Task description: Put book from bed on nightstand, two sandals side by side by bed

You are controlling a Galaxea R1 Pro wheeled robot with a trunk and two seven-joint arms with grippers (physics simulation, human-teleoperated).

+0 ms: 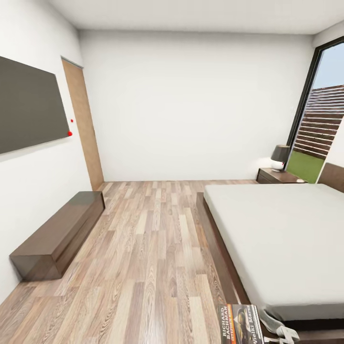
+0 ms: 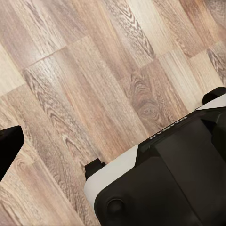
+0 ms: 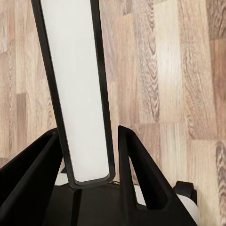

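The book [image 1: 240,324], dark with an orange band and white "Richard Bachman" lettering, hangs at the foot corner of the bed [image 1: 282,229]. In the right wrist view the book [image 3: 77,84] shows edge-on, white pages in a dark cover. My right gripper [image 3: 87,141] is shut on it, one black finger on each side, above the plank floor. The nightstand [image 1: 277,177] stands far off beside the bed's head. One black fingertip [image 2: 7,146] of my left gripper shows over the floor, beside the robot's base [image 2: 165,179]. The two sandals are out of view.
A long low dresser [image 1: 59,234] runs along the left wall under a dark wall screen [image 1: 28,102], with a wooden door [image 1: 85,124] beyond. A lamp [image 1: 280,156] sits on the nightstand by the tall window [image 1: 320,129]. A wide strip of wood floor [image 1: 153,248] lies between dresser and bed.
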